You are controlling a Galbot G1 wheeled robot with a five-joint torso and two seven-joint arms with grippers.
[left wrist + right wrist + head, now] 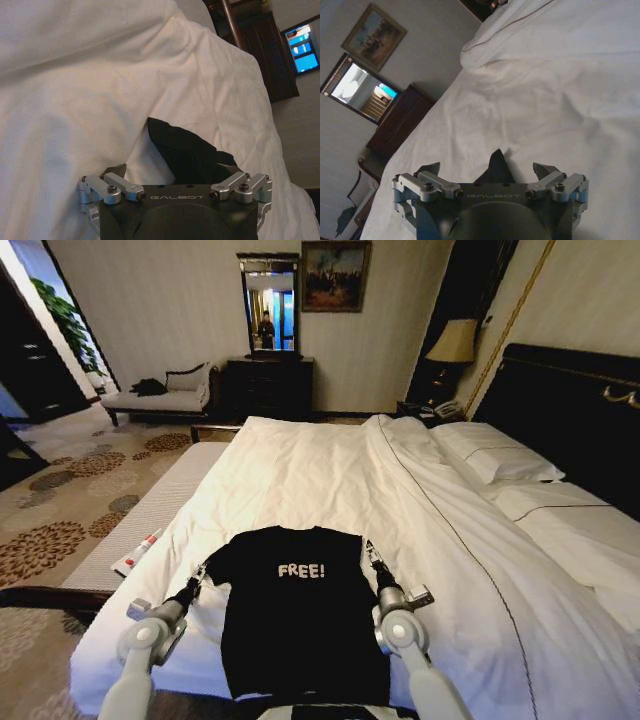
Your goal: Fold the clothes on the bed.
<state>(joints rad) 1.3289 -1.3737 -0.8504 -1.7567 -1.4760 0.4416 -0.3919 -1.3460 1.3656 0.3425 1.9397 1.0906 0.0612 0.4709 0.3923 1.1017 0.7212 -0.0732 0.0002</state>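
The bed (330, 470) extends ahead of both my hands, a double bed under a white duvet (300, 480) with white pillows (495, 455) ahead and to the right against a tall dark wooden headboard (575, 420). Beyond its foot, far ahead of my hands, stand a dark wooden dresser (268, 385) with a mirror (270, 308) above it and a framed painting (335, 275) beside the mirror. A pale chaise longue (165, 395) sits well off to the left, and a lamp (452, 345) stands on a nightstand off to the right near the headboard.

The black T-shirt (300, 615), with white "FREE!" lettering (301, 570) on the chest, lies spread flat on the duvet at the near edge of the bed, directly between my two hands, collar pointing away from me.

My left hand (200, 570) rests at the shirt's left sleeve. In the left wrist view, its fingers stand spread, with a fold of black sleeve (185, 150) lying between them; nothing is clamped.

My right hand (370, 555) rests at the shirt's right sleeve. In the right wrist view, its fingers (545, 174) are likewise spread apart, with a point of black cloth (495, 167) showing between them, not gripped.

A small red-and-white packet (138, 552) lies on a bench at the bedside, left of my left hand and apart from it.
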